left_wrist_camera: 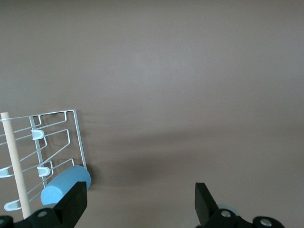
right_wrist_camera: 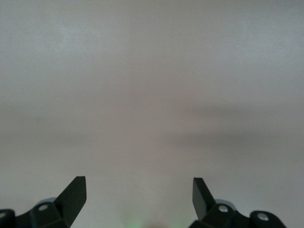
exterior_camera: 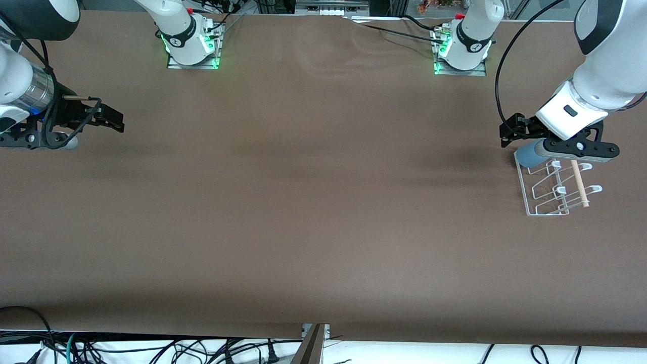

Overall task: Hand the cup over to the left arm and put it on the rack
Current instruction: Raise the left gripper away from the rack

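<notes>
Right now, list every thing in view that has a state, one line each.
cup: lying on its side on the rack, at the rack's end farther from the front camera, not held.
rack: on the table at the left arm's end, wooden dowel across it.
left gripper: open, empty, high above the rack and the cup.
right gripper: open, empty, waiting over the table at the right arm's end.

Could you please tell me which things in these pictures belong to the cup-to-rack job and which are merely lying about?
Part of the job:
cup, lying on the rack
rack
left gripper, open above the rack
right gripper, open, waiting

Lying about:
cables along the table edge
</notes>
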